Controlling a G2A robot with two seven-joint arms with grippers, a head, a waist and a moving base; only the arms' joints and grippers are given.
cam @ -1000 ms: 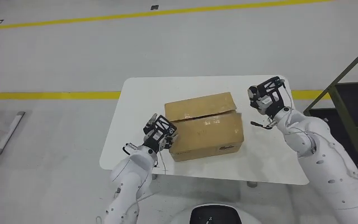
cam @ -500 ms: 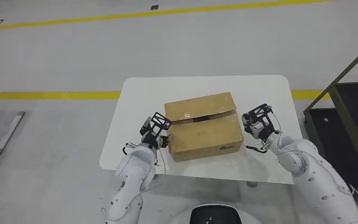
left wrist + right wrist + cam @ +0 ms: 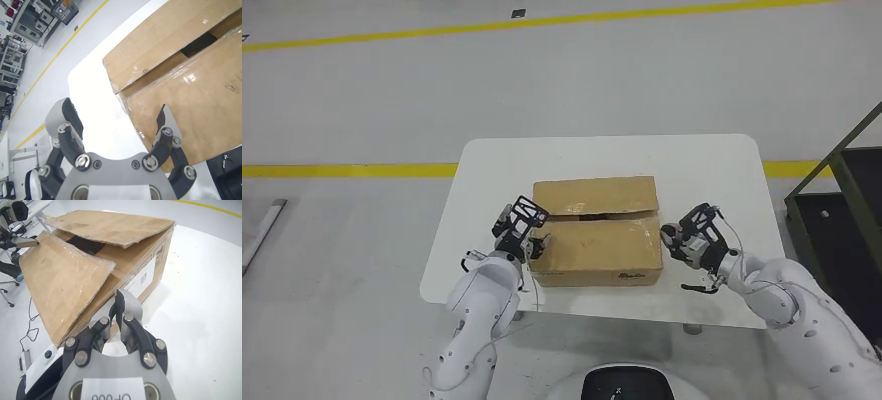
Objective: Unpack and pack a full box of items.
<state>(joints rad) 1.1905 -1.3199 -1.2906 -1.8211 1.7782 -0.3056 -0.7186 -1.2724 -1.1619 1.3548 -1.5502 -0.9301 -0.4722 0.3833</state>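
Observation:
A brown cardboard box (image 3: 597, 262) sits mid-table with its two top flaps partly raised and a dark gap (image 3: 587, 214) between them. My left gripper (image 3: 532, 238) is at the box's left end. It stands open (image 3: 117, 115), with one finger (image 3: 167, 117) over the taped near flap (image 3: 198, 106) and the other off its edge. My right gripper (image 3: 674, 238) is at the box's right end. Its fingers are shut (image 3: 118, 306) close against the end wall, just below the lifted near flap (image 3: 62, 275). The far flap (image 3: 109, 224) tilts up. The box's contents are hidden.
The white table (image 3: 712, 165) has bare surface behind the box and to its right. A dark metal frame (image 3: 842, 160) stands off the table's right side. Chairs and a cable (image 3: 28, 332) lie on the floor beyond the near edge.
My right gripper came from the table's back right down to the box's right end. The box turned square to the table and slid slightly left. My left gripper stayed at the left end.

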